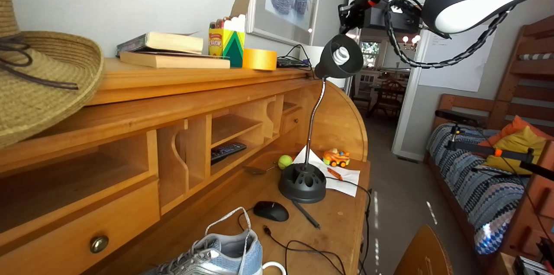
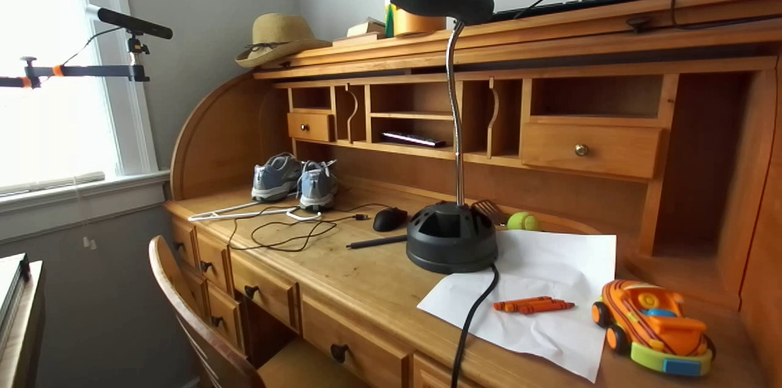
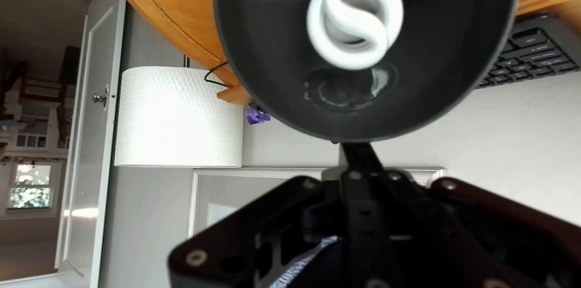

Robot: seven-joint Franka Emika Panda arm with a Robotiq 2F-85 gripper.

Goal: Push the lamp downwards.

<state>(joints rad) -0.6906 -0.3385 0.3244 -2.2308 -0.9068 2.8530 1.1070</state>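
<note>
The black desk lamp (image 1: 303,186) stands upright on the wooden desk, with its dome base, thin curved neck and raised round head. It also shows in an exterior view (image 2: 451,241), where the head's top is cut off. In the wrist view the open face of the lamp head (image 3: 268,52) fills the upper middle, with a white spiral bulb inside. My gripper (image 1: 344,29) is just above the head's upper rim. In the wrist view the gripper (image 3: 358,154) has its fingers together, tips hidden behind the rim. I cannot tell whether they touch the head.
On the desk are a mouse (image 1: 271,211), shoes (image 2: 317,185), a tennis ball (image 2: 523,221), white paper (image 2: 550,339) and a toy car (image 2: 657,327). The shelf above holds a hat (image 2: 278,36), tape (image 1: 259,59) and a keyboard (image 3: 531,54). A white lampshade (image 3: 179,118) is behind.
</note>
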